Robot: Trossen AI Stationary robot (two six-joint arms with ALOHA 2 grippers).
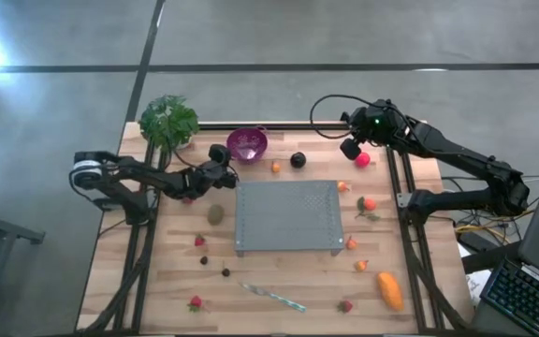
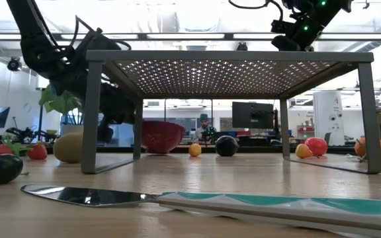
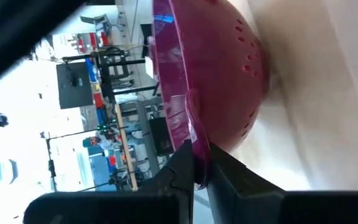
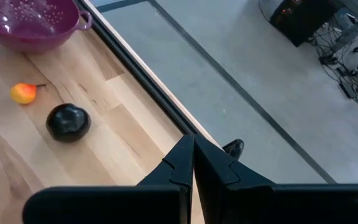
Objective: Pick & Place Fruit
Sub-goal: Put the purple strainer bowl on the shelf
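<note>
A purple colander bowl (image 1: 247,143) stands at the table's far side, and my left gripper (image 1: 226,168) is shut on its near-left rim. Toy fruits lie scattered on the wood: a dark plum (image 1: 298,160), a tiny orange piece (image 1: 275,168), a pink-red ball (image 1: 362,159), an olive kiwi (image 1: 215,214), strawberries (image 1: 199,241) and an oblong orange fruit (image 1: 390,290). My right gripper (image 1: 352,148) hangs shut and empty above the table, just beside the pink-red ball. My left gripper pinches the colander's rim tab (image 3: 195,144) between its two fingers. The fingers come nearly level from the table's near-left side. The bowl stays upright, and in the low view its base (image 2: 163,149) sits at table level.
A grey mesh rack (image 1: 288,217) stands mid-table. A leafy plant (image 1: 168,120) is at the far left corner and a slim knife (image 1: 271,297) lies near the front edge. More small fruits (image 1: 370,203) lie right of the rack.
</note>
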